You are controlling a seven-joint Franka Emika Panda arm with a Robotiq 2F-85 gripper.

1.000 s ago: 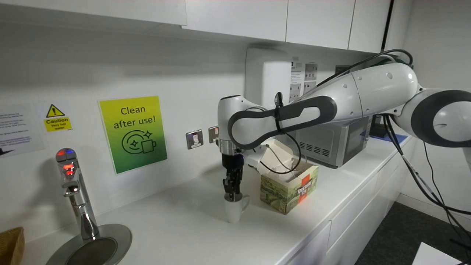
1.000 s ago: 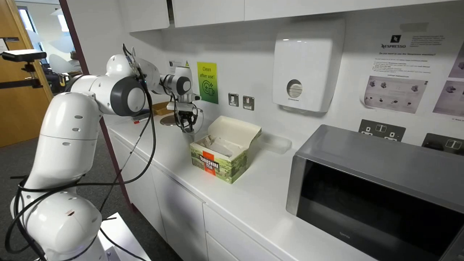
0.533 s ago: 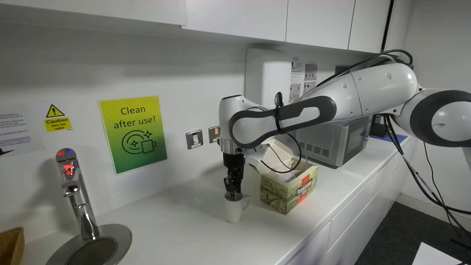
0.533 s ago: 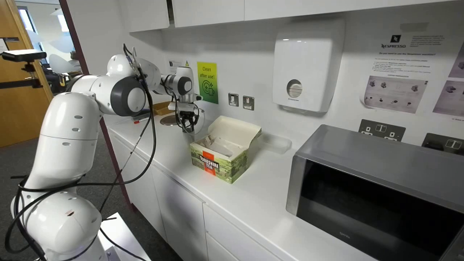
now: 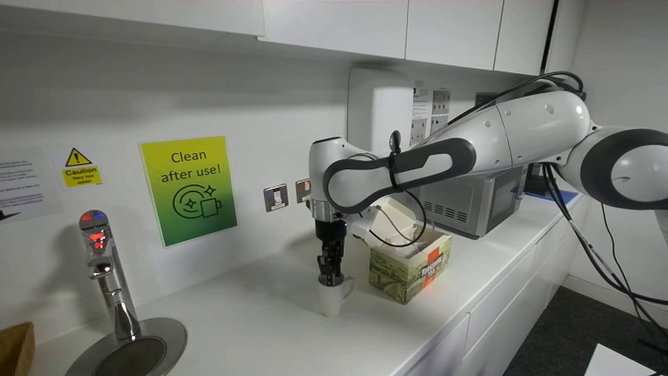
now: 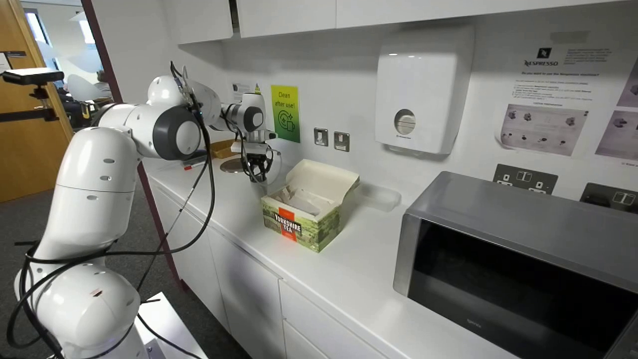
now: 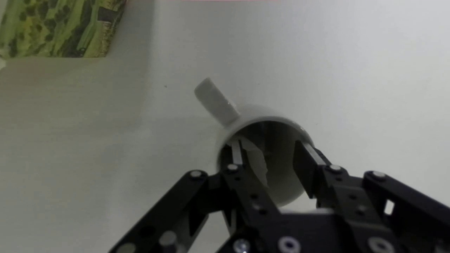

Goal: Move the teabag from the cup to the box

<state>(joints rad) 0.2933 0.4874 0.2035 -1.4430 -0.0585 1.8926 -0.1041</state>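
Observation:
The white cup [image 5: 331, 304] stands upright on the counter with a handle on its side. In the wrist view the cup's rim [image 7: 258, 111] is seen from above, with the pale teabag [image 7: 259, 164] inside against the left part. My gripper [image 7: 269, 154] is open, pointing down at the cup mouth. Its left finger is inside the cup beside the teabag and partly covers it; its right finger is at the right rim. In both exterior views the gripper [image 5: 331, 277] [image 6: 257, 173] is over the cup. The open green and red tea box [image 5: 392, 277] [image 6: 294, 230] stands beside the cup.
The box lid stands raised toward the wall. A clear plastic tray [image 6: 378, 197] lies behind the box. The microwave [image 6: 498, 279] stands farther along the counter. A tap [image 5: 112, 282] with a round drain [image 5: 175, 334] is on the cup's far side. A cable loop hangs by the wrist.
The arm has shifted only very slightly, a touch lower, with the fingers staying at the cup. The cup and box have not moved.

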